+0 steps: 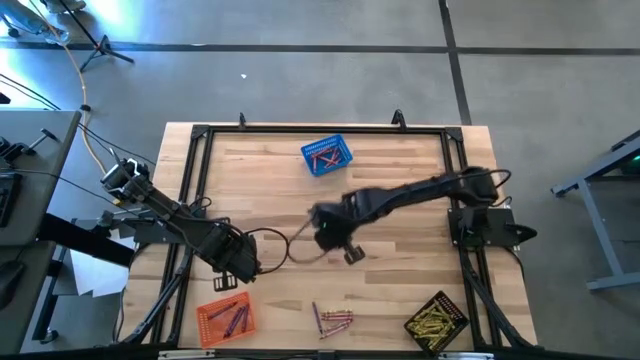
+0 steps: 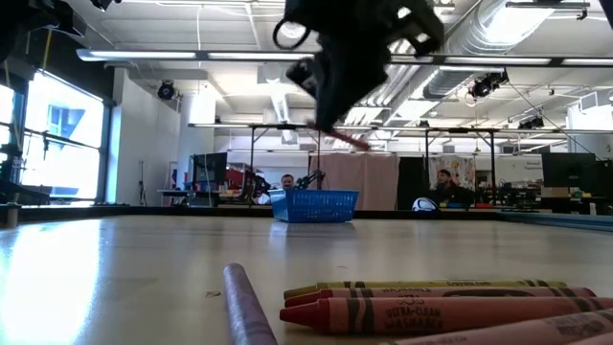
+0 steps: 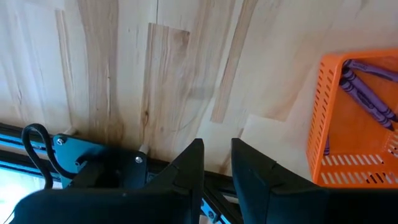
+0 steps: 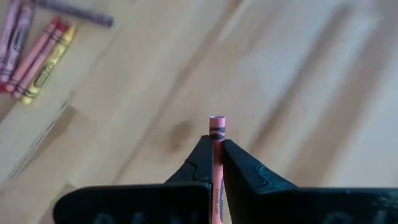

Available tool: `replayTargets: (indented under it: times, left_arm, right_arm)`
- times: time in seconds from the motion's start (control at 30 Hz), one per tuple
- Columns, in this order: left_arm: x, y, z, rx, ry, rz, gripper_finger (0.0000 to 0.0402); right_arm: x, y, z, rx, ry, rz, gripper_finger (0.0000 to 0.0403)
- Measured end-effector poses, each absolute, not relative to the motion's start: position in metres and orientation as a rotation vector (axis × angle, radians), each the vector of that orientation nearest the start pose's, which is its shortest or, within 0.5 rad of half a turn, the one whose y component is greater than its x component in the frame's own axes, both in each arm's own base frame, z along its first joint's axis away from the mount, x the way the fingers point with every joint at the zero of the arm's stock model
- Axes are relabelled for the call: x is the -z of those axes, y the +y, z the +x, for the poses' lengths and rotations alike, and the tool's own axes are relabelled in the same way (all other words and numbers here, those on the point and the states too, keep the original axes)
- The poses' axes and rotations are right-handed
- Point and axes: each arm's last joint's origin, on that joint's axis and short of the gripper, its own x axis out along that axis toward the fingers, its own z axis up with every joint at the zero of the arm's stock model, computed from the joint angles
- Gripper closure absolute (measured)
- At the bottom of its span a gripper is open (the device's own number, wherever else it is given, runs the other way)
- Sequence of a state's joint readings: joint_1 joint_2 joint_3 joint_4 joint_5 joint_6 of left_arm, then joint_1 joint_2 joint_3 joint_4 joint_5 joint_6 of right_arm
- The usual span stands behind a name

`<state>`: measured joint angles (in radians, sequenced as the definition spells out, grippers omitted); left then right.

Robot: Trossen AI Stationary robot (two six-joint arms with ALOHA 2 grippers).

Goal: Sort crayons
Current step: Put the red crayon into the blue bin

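Hovering over open wood mid-table, our right gripper [image 4: 217, 155] pinches a thin red crayon [image 4: 217, 129]; loose waxy crayons [image 1: 334, 320] lie near the front edge. Our left gripper [image 3: 216, 163] waits slightly parted beside the orange mesh basket [image 3: 336, 124].

Readable print sits only on the loose crayons [image 2: 431, 307] lying on the tabletop [image 2: 124, 278], well below the right tool [image 2: 330, 120] in the low view. The red crayon [image 2: 421, 312] wrapper looks like "ULTRA-CLEAN" over "WASHABLE". The yellow crayon [image 2: 421, 286] above it carries print too small to read. Nothing else legible.
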<state>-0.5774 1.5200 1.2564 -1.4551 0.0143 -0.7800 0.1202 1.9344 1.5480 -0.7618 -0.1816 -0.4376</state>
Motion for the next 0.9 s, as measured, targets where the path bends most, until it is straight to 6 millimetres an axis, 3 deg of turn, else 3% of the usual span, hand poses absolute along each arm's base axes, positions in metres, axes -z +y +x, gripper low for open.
replayTargets:
  times: [0.1,0.3,0.43,0.57,0.7,0.9]
  left_arm:
    - [-0.266,-0.134,0.205,-0.229,1.682,-0.105,0.0335]
    - [-0.265,-0.133,0.210,-0.218,1.652,-0.134,0.0335]
    - [-0.265,-0.133,0.210,-0.233,1.651,-0.148,0.0335]
    - [-0.265,-0.133,0.210,-0.241,1.650,-0.155,0.0335]
    - [-0.265,-0.133,0.210,-0.250,1.649,-0.163,0.0335]
    - [-0.265,-0.132,0.211,-0.274,1.648,-0.184,0.0335]
  right_arm:
    - [-0.247,0.027,0.399,-0.451,1.002,-0.335,0.0400]
    - [-0.254,-0.047,0.403,-0.225,0.943,-0.280,0.0395]
    - [-0.261,-0.095,0.403,0.039,0.893,-0.290,0.0393]
    - [-0.266,-0.136,0.398,0.342,0.820,-0.130,0.0393]
    - [-0.255,-0.158,0.392,0.429,0.859,-0.026,0.0392]
    - [-0.229,-0.164,0.396,0.436,0.948,-0.014,0.0391]
